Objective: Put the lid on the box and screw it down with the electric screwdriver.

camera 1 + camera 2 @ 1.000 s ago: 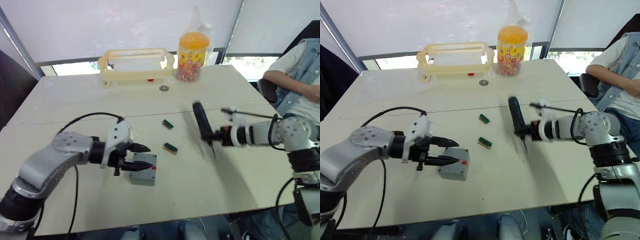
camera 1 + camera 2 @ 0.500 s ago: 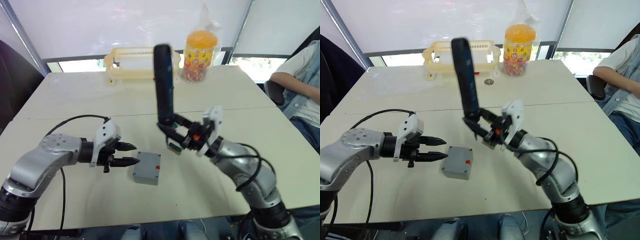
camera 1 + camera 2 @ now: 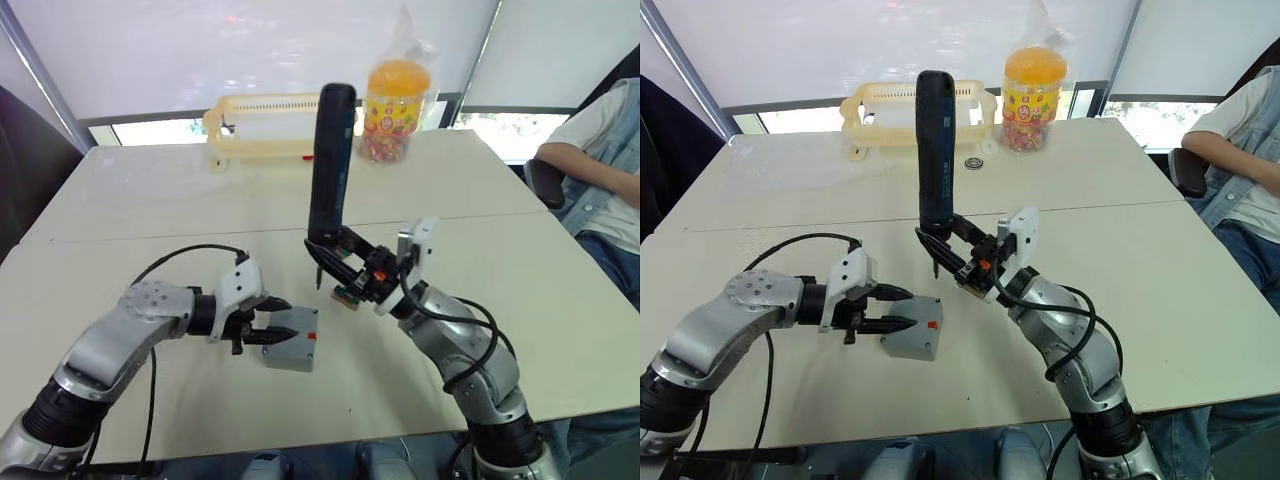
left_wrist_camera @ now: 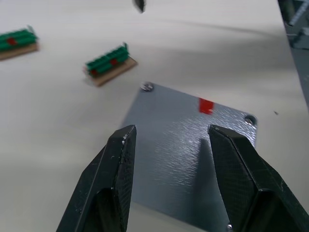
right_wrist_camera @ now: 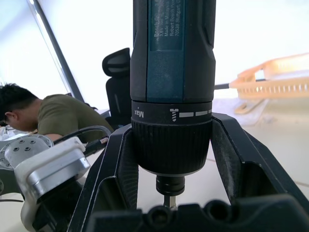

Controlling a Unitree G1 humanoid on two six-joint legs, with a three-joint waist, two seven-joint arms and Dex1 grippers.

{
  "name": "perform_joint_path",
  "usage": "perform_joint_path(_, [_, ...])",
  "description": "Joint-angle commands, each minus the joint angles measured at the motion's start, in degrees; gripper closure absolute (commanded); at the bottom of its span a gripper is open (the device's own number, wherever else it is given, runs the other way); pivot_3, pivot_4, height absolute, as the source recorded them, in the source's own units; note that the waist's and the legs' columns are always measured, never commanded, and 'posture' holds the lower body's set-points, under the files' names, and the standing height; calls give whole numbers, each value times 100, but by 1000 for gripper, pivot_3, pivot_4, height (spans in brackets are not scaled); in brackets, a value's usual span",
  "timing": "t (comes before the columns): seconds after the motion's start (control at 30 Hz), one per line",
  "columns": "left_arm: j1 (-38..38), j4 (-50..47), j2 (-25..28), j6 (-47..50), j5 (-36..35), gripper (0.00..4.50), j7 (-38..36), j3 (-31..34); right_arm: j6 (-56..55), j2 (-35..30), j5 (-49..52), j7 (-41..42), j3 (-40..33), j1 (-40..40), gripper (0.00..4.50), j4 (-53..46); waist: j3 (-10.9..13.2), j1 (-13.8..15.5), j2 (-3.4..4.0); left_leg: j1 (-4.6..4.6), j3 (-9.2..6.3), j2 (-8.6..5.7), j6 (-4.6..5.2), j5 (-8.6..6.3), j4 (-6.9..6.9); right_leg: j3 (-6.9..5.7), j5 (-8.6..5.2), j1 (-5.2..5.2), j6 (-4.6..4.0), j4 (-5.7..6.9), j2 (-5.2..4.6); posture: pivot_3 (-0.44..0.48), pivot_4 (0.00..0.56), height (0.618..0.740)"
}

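From the head camera I see the box lying near the front edge of the desk, left of the middle, with the lid already flat on top and a red mark showing on it. My left gripper sits against the box's left side, its fingers parted, both tips over the lid; whether they touch I cannot tell. My right gripper is clamped on the lower end of the screwdriver, which stands nearly upright, bit pointing down above the desk just beyond the box. A small green block is partly hidden behind that gripper. A yellow basket and a candy jar stand along the far edge, and a person sits cut off past the desk's right edge. In the left wrist view the parted fingers frame the lid, with two green blocks beyond it. In the right wrist view both fingers press the screwdriver's collar; its bit tip is hidden.
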Motion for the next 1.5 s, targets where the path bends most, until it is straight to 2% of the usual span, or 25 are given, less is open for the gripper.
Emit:
perform_joint_path(0.03, [28, 33, 93, -224, 218, 2095, -174, -117, -454, 167, -277, 116, 103, 101, 2708, -38, 0, 0, 0, 1, 0, 0, 0, 0, 0, 0, 0, 0, -1, 0, 1, 0, 150, 740])
perform_joint_path(0.5, [92, 282, 46, -422, 361, 2095, -298, -137, -1291, 453, -1043, 308, 236, 366, 2708, 481, -2, 1, 1, 7, 0, 0, -2, 1, 0, 1, 1, 5, -2, 2, 5, 0, 150, 740])
perform_joint_path(0.8, [138, 192, 30, -372, 358, 2095, -227, -144, -1297, 455, -1147, 423, 259, 512, 2708, 530, -4, 1, 1, 14, 0, 1, -2, 1, 0, 0, 1, 10, -2, 3, 7, 0, 150, 740])
perform_joint_path(1.5, [160, 182, 15, -338, 356, 2095, -175, -160, -1164, 681, -1137, 347, 193, 313, 2708, 413, -5, 3, 2, 19, -1, 2, -2, 1, 0, 1, 1, 15, -3, 4, 8, 0, 150, 740])
